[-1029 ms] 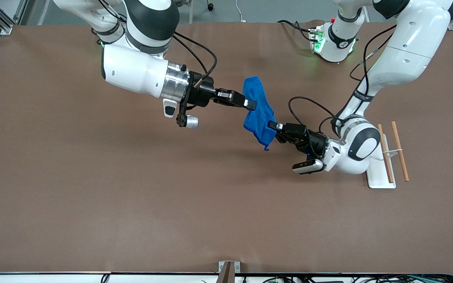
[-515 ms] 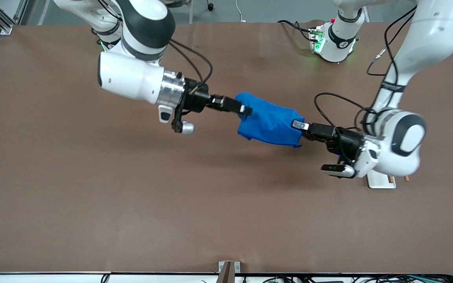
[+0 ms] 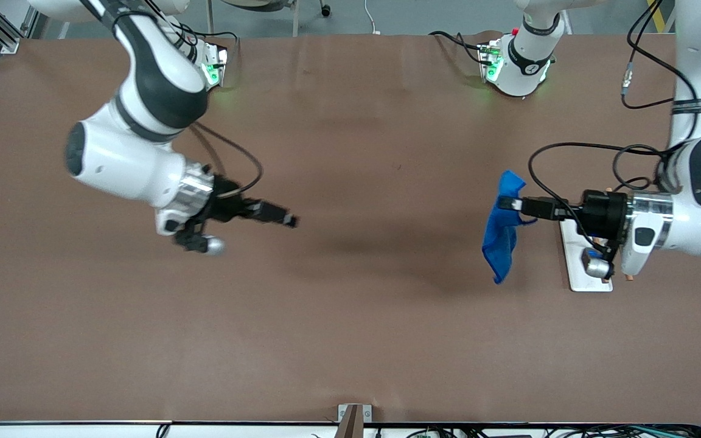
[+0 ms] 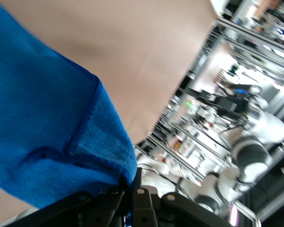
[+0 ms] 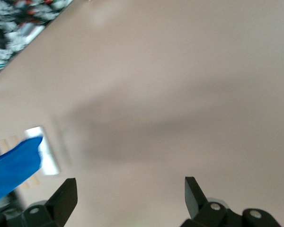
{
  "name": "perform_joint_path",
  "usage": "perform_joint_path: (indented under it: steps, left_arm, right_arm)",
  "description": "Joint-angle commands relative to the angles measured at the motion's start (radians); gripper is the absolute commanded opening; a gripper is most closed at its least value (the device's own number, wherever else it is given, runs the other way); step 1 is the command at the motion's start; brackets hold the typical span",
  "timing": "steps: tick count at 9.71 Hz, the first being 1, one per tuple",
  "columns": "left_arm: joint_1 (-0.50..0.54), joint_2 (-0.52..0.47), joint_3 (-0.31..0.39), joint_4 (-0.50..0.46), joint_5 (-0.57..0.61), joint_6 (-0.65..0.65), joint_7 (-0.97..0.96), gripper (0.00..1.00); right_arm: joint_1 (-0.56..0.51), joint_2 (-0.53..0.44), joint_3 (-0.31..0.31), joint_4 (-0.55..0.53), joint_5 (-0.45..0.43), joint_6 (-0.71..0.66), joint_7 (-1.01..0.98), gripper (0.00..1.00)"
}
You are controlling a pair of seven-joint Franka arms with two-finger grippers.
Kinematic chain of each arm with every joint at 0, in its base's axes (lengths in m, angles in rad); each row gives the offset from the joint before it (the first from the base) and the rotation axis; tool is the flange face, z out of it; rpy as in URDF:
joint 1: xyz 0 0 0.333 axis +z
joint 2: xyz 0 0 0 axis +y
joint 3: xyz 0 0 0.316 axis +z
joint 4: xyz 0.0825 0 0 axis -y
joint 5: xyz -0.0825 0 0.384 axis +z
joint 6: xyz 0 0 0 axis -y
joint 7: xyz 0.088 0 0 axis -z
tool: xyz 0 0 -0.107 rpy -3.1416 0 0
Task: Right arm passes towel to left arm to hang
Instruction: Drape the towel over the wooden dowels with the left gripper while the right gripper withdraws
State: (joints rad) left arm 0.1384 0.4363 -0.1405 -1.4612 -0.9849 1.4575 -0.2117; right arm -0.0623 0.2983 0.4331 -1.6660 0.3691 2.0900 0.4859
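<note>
The blue towel hangs from my left gripper, which is shut on its upper edge, above the table beside the white rack base. It fills much of the left wrist view, pinched between the fingers. My right gripper is open and empty over the table toward the right arm's end. In the right wrist view its fingers stand wide apart over bare table, with the towel small at the edge.
A white rack base with wooden rods lies under the left arm's wrist. The brown table spreads wide. Both arm bases stand along the table's top edge, the left arm's lit green.
The right gripper has let go of the towel and drawn back toward its end of the table. The left gripper has carried the towel toward the rack, and it now hangs down.
</note>
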Motion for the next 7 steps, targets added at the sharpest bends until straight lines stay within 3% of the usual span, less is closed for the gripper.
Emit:
perform_joint_path:
  steps: [1, 2, 3, 7]
  left_arm:
    - [0.013, 0.018, 0.006, 0.012, 0.224, 0.039, -0.146, 0.0]
    - [0.012, 0.006, -0.005, 0.033, 0.414, 0.046, -0.205, 0.0]
    - [0.012, 0.001, -0.005, 0.035, 0.53, 0.046, -0.212, 0.0]
    - [0.029, 0.007, 0.002, 0.033, 0.852, 0.05, -0.164, 0.0]
  right_arm:
    - [-0.001, -0.122, -0.117, -0.028, -0.201, -0.124, 0.005, 1.0]
    - [-0.001, -0.155, -0.181, -0.027, -0.24, -0.163, -0.036, 1.0]
    - [0.001, -0.184, -0.239, -0.026, -0.246, -0.189, -0.111, 1.0]
    - [0.002, -0.263, -0.462, 0.052, -0.266, -0.381, -0.392, 1.0]
